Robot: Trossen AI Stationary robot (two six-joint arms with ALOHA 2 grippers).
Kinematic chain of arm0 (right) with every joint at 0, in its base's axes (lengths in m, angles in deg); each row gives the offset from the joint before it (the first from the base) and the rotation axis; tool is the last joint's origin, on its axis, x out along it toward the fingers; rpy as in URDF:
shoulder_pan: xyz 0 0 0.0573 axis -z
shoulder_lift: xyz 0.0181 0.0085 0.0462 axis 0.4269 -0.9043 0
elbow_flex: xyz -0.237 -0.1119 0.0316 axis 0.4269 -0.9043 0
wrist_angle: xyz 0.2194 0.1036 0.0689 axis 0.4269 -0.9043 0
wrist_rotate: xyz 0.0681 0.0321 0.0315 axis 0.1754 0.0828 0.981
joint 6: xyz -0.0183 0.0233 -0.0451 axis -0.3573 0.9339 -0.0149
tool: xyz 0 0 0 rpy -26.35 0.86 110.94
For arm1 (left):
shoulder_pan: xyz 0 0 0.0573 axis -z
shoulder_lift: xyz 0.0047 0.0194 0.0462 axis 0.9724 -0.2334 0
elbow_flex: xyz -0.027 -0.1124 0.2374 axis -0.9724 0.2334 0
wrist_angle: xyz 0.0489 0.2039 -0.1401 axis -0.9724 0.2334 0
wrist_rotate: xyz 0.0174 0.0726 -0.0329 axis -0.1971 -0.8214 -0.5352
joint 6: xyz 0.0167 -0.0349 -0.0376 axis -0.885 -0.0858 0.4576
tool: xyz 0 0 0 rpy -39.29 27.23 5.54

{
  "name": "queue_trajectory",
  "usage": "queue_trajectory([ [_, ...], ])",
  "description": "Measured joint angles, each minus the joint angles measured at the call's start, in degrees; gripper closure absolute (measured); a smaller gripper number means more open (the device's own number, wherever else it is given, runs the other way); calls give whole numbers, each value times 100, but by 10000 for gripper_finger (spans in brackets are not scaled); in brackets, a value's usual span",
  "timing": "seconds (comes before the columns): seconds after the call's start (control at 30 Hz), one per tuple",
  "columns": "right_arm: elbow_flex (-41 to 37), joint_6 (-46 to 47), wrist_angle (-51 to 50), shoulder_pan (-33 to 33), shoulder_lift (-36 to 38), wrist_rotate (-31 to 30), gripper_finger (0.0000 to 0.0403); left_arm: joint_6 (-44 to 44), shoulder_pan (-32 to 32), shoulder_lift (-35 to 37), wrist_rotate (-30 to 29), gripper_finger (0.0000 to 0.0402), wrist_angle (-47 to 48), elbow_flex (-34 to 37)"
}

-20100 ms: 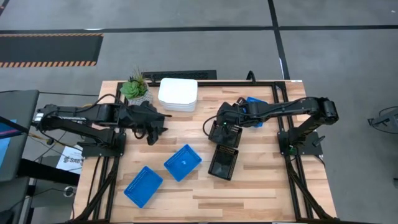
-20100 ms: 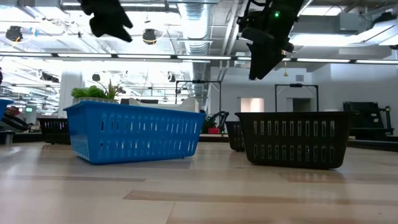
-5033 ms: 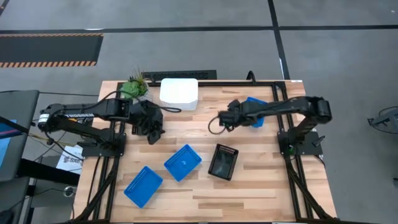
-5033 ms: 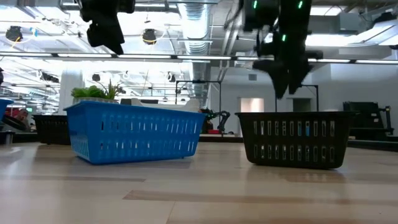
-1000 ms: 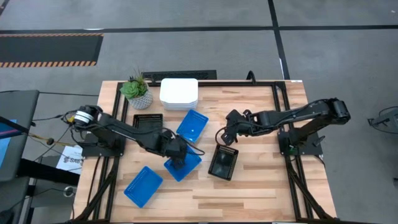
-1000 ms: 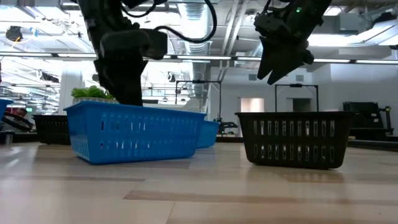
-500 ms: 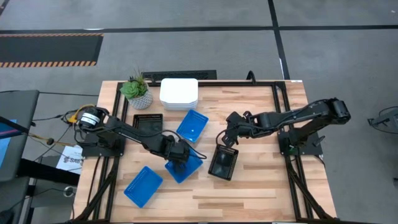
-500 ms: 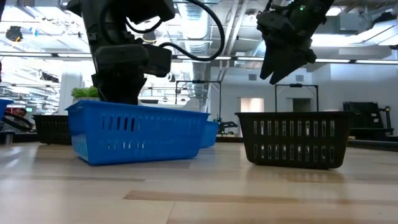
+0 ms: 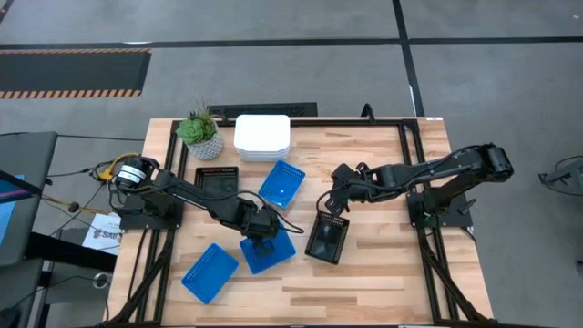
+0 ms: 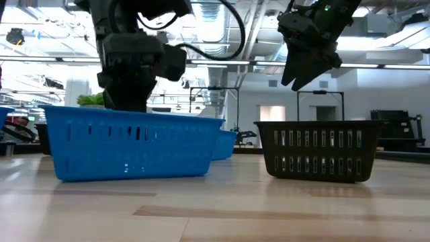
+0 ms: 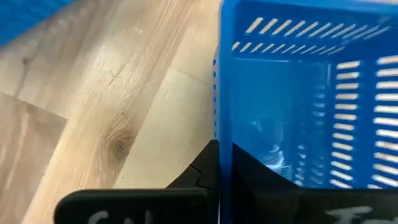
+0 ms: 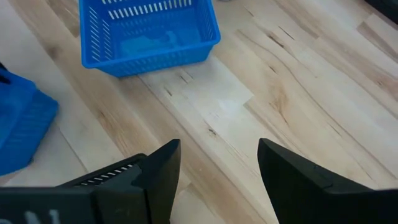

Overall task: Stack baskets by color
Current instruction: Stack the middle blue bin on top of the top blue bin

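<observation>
Blue basket at the near-left [image 9: 209, 271] is lying alone close to the table's front edge, untouched. Just behind it, a second blue basket [image 9: 268, 251] is clamped by the left gripper [image 9: 261, 228], fingers closed on its wall; in the left wrist view the blue wall [image 11: 225, 112] is seen pinched between the two dark fingers. In the low view this basket [image 10: 131, 149] is seen tilted slightly, with the left arm coming down behind its far rim.

A black slotted basket [image 9: 327, 237] is placed right of centre, beside the gripped blue one but apart from it. The right gripper [image 9: 333, 199] is held above its far end, fingers spread wide with nothing between them; in the low view it [image 10: 302, 64] is seen hanging clear above the black basket's rim [image 10: 316, 150].

Farther back, a third blue basket [image 9: 281, 183] is set near the table's middle, also seen ahead of the open right fingers [image 12: 160, 167]. Another black basket [image 9: 216, 177] is placed left of it. At the far edge a white basket stack [image 9: 262, 138] is seen, with a potted plant [image 9: 199, 133] just left of it.
</observation>
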Motion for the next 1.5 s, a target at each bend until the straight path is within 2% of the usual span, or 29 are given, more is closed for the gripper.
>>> queue_trajectory([
  [0.37,0,-107,-19,9,2,2,164,-155,-5,682,-330,401,1036,-675],
  [0.47,0,-111,-169,9,64,-1,164,-157,-95,1048,-853,401,1419,-792],
  [0.6,-2,-113,-209,62,87,-16,164,-153,-427,1504,-1816,401,1439,-816],
  [0.8,1,-109,-165,166,96,-136,164,-242,-1121,1574,-2604,401,1182,-807],
  [1.0,2,-105,-128,197,96,-137,164,-510,-1675,1557,-2445,401,-300,-189],
  [1.2,2,-102,-118,179,96,-138,164,-477,-2103,1559,-2393,401,-737,300],
  [1.4,2,-42,-116,113,96,-139,164,-326,-2288,1559,-1856,401,-916,571],
  [1.5,2,4,-102,105,96,-171,164,-243,-2305,1559,-1796,401,-897,655],
])
